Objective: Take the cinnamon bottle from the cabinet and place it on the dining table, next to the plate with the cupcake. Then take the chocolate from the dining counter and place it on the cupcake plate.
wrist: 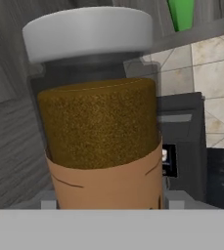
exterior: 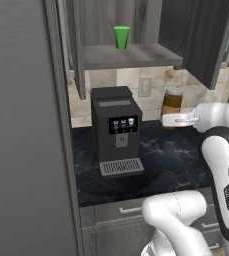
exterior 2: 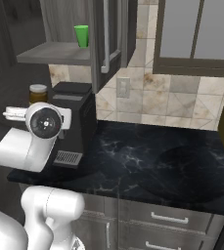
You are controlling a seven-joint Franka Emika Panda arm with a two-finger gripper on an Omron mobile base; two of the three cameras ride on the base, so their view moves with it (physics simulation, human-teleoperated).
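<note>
Cinnamon bottle beside coffee machine, green cup above.

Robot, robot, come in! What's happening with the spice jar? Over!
Gripper closed on cinnamon bottle, clear of the cabinet. Coffee machine stands beside it. Green cup on shelf.

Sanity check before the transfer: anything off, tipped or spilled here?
Nothing spilled or damaged. The cinnamon bottle is upright, lid on, held in the gripper in mid-air beside the coffee machine. The green cup stands upright in the open cabinet.

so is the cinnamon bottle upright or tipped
Upright: the cinnamon bottle shows its white cap on top and brown fill below, standing vertical beside the coffee machine.
</note>
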